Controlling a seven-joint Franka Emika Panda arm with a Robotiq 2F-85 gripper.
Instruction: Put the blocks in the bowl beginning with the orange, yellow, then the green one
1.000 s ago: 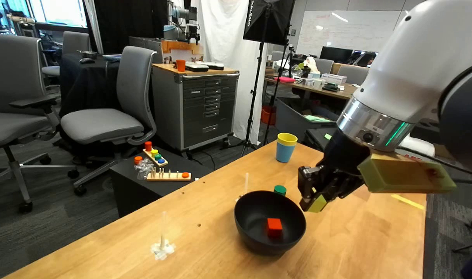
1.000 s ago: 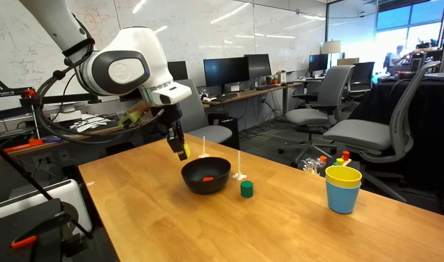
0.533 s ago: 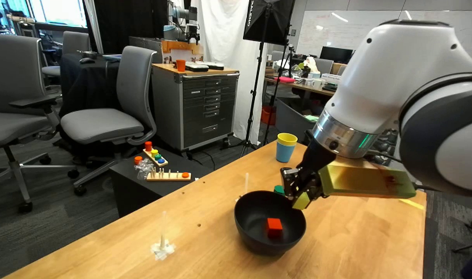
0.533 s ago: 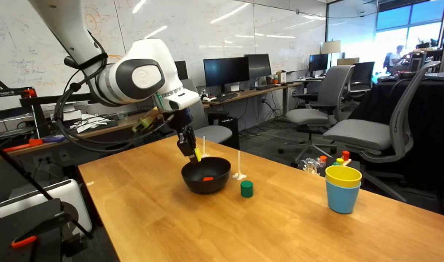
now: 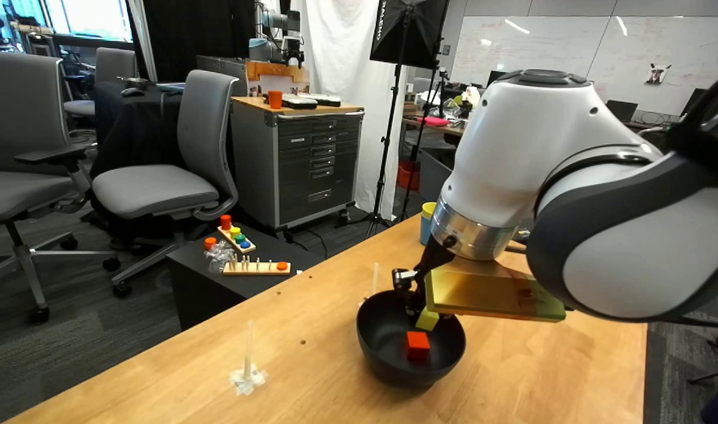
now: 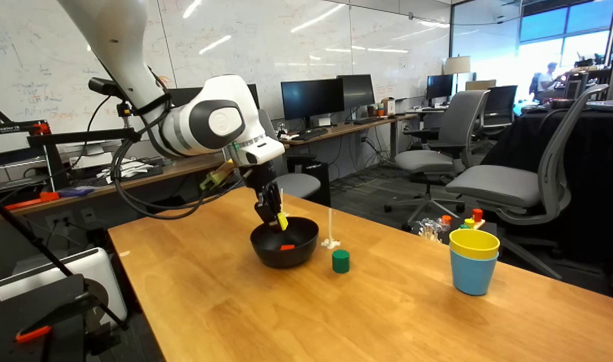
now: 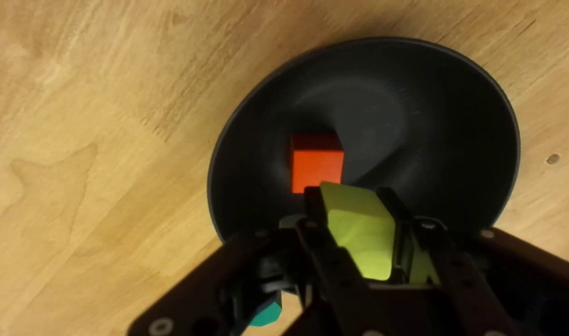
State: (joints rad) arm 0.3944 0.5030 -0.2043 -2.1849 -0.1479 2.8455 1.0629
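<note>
The black bowl (image 5: 375, 359) stands upright on the table, with the orange block (image 5: 417, 346) lying on its floor. My gripper (image 7: 350, 192) is shut on the yellow block (image 7: 361, 228), one finger on each side of it. In both exterior views the yellow block hangs over the bowl's inside, near the rim on the arm's side and apart from the orange block. The green block (image 6: 341, 261) stands on the table beside the bowl; the wrist view shows only a part of it, and the arm and bowl hide it in an exterior view (image 5: 417, 294).
Two stacked cups, yellow inside blue (image 6: 473, 269), stand farther along the table. Thin pale upright rods (image 6: 330, 226) are stuck to the tabletop close to the bowl. Colourful toy pieces (image 5: 256, 268) lie on a low black stand past the table edge.
The gripper has carried the yellow block sideways and down, from beside the bowl to over its inside. The orange block and bowl have stayed put.
</note>
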